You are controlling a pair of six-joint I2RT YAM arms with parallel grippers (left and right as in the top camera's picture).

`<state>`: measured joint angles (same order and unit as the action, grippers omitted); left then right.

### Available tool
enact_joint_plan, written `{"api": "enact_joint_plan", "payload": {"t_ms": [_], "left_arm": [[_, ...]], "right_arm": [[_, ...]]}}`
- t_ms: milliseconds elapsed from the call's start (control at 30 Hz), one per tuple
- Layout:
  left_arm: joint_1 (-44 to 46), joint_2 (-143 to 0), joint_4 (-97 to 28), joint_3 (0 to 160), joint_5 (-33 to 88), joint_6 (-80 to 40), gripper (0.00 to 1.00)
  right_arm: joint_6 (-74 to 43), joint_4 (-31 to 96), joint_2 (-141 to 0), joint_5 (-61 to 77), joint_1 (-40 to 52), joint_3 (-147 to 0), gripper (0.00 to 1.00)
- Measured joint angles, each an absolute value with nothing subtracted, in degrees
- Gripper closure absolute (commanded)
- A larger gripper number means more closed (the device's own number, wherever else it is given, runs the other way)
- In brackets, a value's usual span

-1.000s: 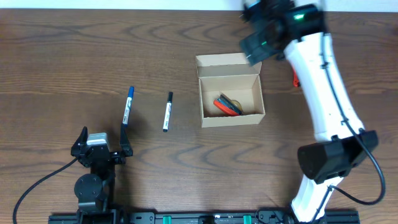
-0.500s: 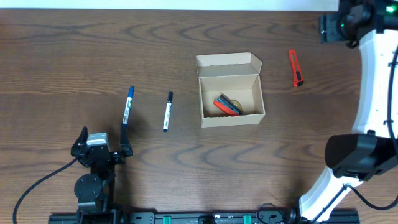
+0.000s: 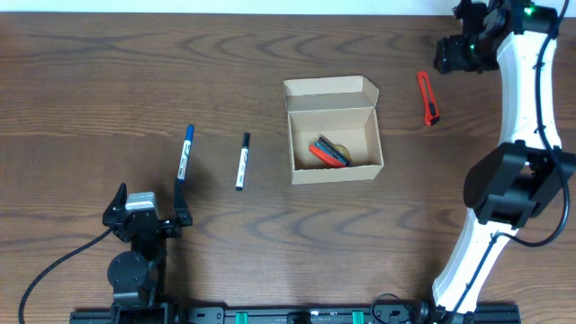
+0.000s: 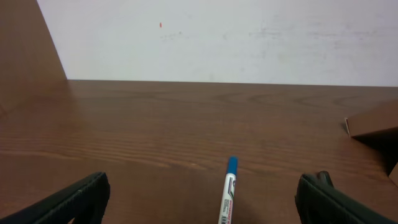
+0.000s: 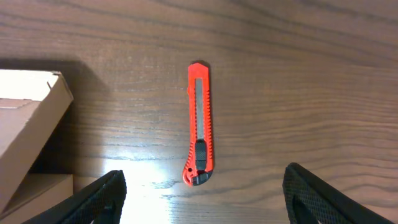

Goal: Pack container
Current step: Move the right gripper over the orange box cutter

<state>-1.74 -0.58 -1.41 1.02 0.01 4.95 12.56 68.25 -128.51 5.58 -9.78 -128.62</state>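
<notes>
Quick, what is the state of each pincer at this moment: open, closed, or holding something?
Left pincer: open, holding nothing.
Right pincer: open, holding nothing, above the orange cutter.

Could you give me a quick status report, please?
Left claw open, by blue marker. Right claw open, near cutter. Box open, items inside. Nothing blocking the cutter.

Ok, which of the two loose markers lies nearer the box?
The black-capped marker. It lies between the blue-capped marker, which is farther left, and the box.
</notes>
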Motion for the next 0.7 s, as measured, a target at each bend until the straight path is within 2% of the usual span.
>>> {"api": "enact_joint_plan", "payload": {"t_ms": [267,700], "left_arm": [[-1.7,-0.6,-1.4,1.0,0.0,5.0,0.05],[-1.7,-0.6,-1.4,1.0,0.0,5.0,0.05]], "right_arm": [[13.0,69.0,-132.0,5.8,-9.8,-128.6,0.32],[13.1,69.0,-136.7,2.8,-9.8,-128.6,0.32]]}}
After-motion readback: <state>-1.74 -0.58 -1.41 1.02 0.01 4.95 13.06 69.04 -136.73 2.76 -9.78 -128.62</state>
